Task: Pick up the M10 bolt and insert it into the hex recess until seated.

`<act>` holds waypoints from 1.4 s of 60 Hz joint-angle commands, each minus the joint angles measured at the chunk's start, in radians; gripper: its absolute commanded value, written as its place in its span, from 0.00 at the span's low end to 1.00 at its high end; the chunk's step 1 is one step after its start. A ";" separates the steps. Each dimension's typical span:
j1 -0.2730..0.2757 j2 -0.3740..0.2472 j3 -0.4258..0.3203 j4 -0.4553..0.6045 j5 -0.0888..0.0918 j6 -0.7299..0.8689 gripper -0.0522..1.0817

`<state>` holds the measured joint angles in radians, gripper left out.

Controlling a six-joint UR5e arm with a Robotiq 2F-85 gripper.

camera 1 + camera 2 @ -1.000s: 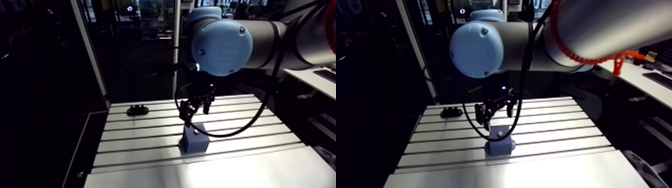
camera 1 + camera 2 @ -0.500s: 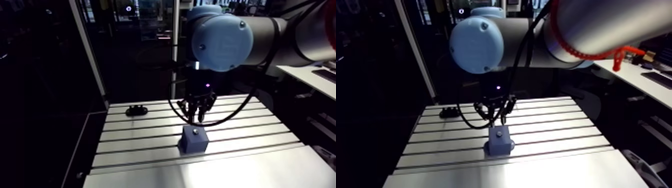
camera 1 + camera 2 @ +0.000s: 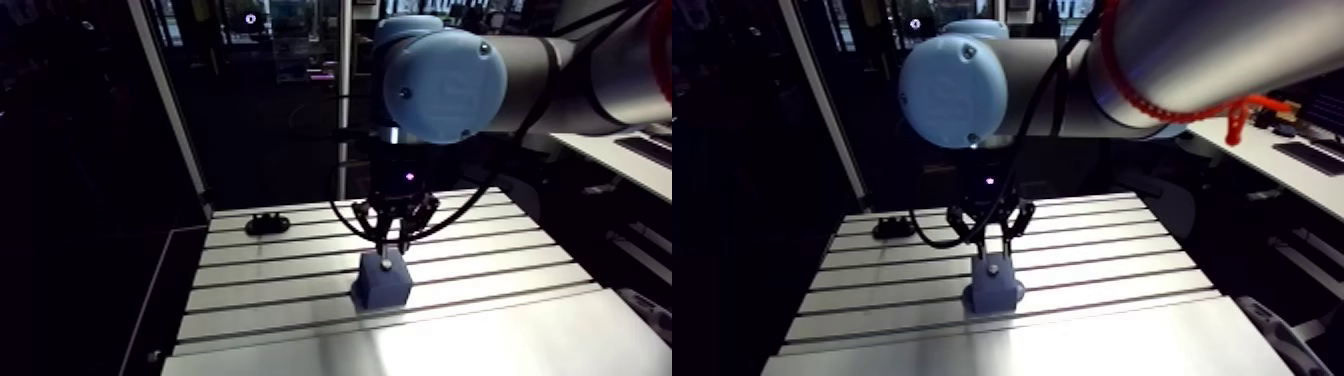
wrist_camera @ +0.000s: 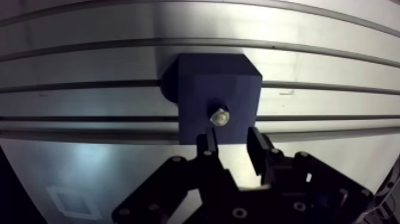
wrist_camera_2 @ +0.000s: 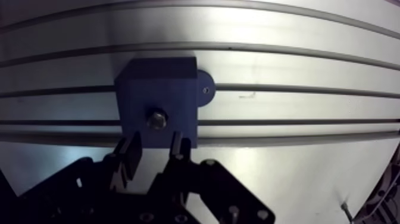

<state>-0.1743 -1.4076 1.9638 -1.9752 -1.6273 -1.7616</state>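
Observation:
A dark blue block (image 4: pixel 217 89) stands on the slotted aluminium table (image 4: pixel 333 65). The silver bolt (image 4: pixel 219 115) sits in the block's top face, only its metal end showing; how deep it sits I cannot tell. My gripper (image 4: pixel 232 143) hangs just above the block, open, with nothing between its fingers (image 4: pixel 207 144). The bolt lies just ahead of the fingertips, free of them. In the arm view the gripper (image 3: pixel 391 232) points straight down over the block (image 3: pixel 381 282), with the bolt (image 3: pixel 386 264) a small bright dot on top.
A small black part (image 3: pixel 266 222) lies at the table's far left corner. A round blue foot (image 5: pixel 205 90) sticks out of the block's side along a slot. The table's (image 3: pixel 300 275) grooves run left to right.
Earlier the gripper was tilted low over the block. It has since straightened upright, and the bolt still shows in the block's top.

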 commanded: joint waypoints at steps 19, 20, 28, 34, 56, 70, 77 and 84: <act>-0.002 0.008 0.024 -0.056 0.024 -0.011 0.55; -0.002 0.008 0.024 -0.056 0.024 -0.011 0.55; -0.002 0.016 0.032 -0.060 0.024 -0.029 0.55; -0.002 0.020 0.034 -0.061 0.024 -0.044 0.55; -0.007 0.023 0.036 -0.064 0.025 -0.083 0.56; -0.005 0.023 0.048 -0.089 0.025 -0.089 0.56; -0.005 0.023 0.054 -0.090 0.025 -0.088 0.56; -0.005 0.023 0.060 -0.095 0.027 -0.086 0.56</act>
<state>-0.1800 -1.3843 2.0126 -2.0627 -1.6018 -1.8487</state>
